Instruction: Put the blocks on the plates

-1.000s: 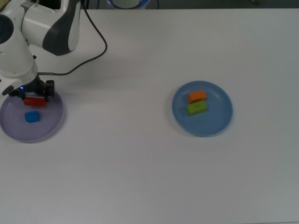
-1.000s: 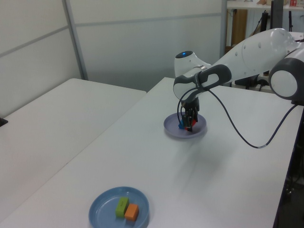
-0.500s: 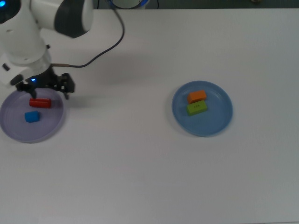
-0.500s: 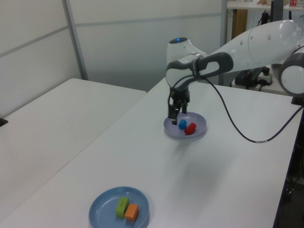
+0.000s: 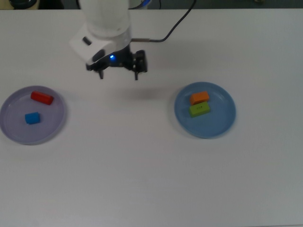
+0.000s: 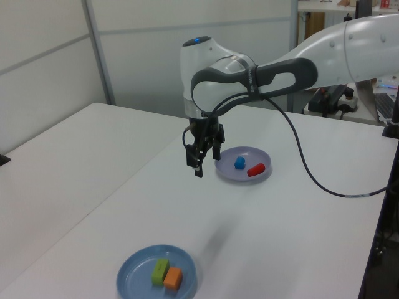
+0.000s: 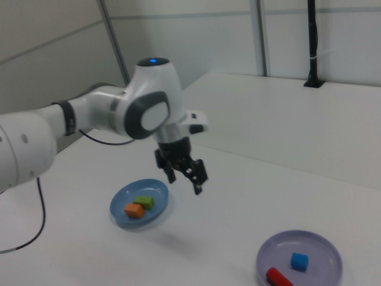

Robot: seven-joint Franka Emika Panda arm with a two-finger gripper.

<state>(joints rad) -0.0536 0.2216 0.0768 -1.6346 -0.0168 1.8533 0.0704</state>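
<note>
A red block (image 5: 41, 98) and a blue block (image 5: 32, 118) lie on the lavender plate (image 5: 14, 130) at the top view's left. On the light blue plate (image 5: 214, 124) at the top view's right, an orange block (image 5: 199, 98) and a lime-green block (image 5: 200, 109) rest side by side. My gripper (image 5: 118, 75) hangs open and empty above the bare table between the two plates. In the left view the gripper (image 6: 196, 168) is just left of the lavender plate (image 6: 234, 174). In the right view the gripper (image 7: 186, 183) hovers beside the blue plate (image 7: 156, 192).
A black cable (image 5: 163, 38) runs from the wrist toward the table's far edge. The white table (image 5: 142, 165) stretches wide around both plates. A second white table (image 6: 56, 162) adjoins on the left view's left.
The gripper let go of the red block on the lavender plate, rose, and travelled toward the top view's right, now halfway to the blue plate. The red block shifted and turned a little; the other blocks stayed put.
</note>
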